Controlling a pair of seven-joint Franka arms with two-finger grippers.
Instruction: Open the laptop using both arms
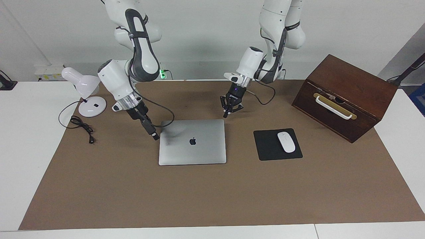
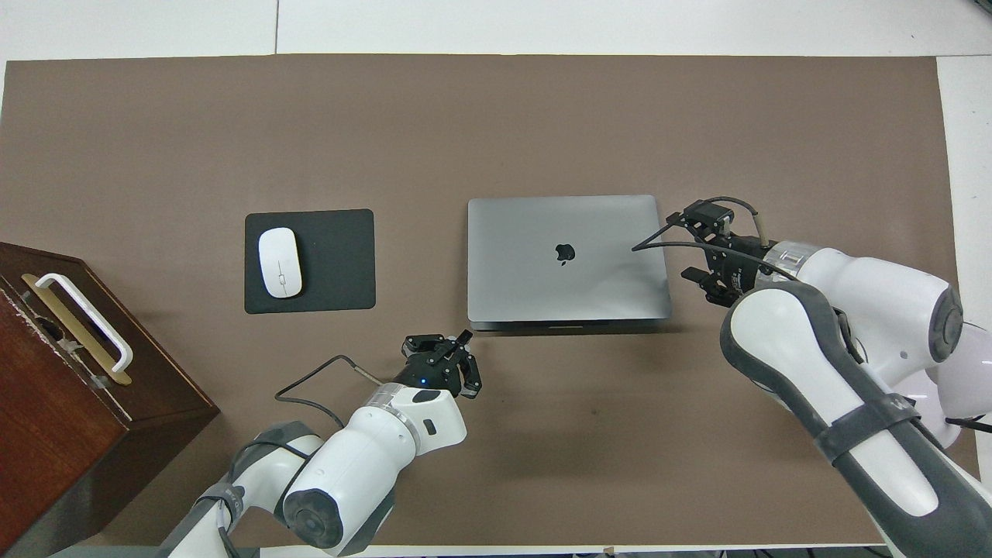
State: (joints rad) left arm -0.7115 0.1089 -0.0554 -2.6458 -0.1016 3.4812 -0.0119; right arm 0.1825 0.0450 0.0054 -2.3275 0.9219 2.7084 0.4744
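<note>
Closed laptop (image 1: 192,142); both hands poised at its edges

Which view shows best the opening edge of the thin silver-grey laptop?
The overhead view: the thin silver-grey laptop shows its robot-side edge there, with the lid seam and notch. The facing view shows only the flat closed lid with its logo.

Silver-grey laptop (image 1: 192,142), dark apple logo on lid. Black mouse pad (image 1: 277,144) under white mouse (image 1: 286,142). Dark brown wooden box (image 1: 345,96), white handle on brass-coloured plate. Plain brown mat (image 1: 212,196) over white table (image 1: 20,159). White desk lamp (image 1: 84,94), black cord. White arms, dark grey bands, silver wrist rings; black left gripper (image 1: 226,115), black right gripper (image 1: 154,135).
</note>
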